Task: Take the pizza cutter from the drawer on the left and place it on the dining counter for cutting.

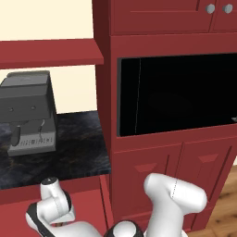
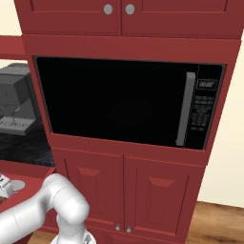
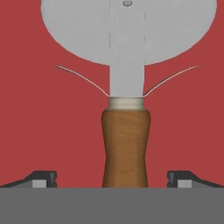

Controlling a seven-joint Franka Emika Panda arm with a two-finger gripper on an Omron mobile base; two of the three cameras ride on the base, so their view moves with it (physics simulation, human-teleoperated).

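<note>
The pizza cutter [image 3: 125, 140] lies flat on the dark-red floor of the drawer [image 3: 35, 127], seen close up in the hand view. Its brown wooden handle runs up the middle to a cream collar. Beyond the collar its grey wheel blade [image 3: 78, 30] spreads across the top. My gripper [image 3: 112, 179] is open and hangs just over the handle's end. One dark fingertip [image 3: 43, 178] stands on each side of the handle, well apart from it. The dining counter is out of view.
A grey coffee machine [image 1: 30, 113] stands on a short black counter [image 1: 78, 148] to the left. A tall red cabinet holds a black microwave [image 2: 128, 102] with red doors [image 2: 157, 195] below it. Wooden floor [image 2: 219, 219] shows at the right.
</note>
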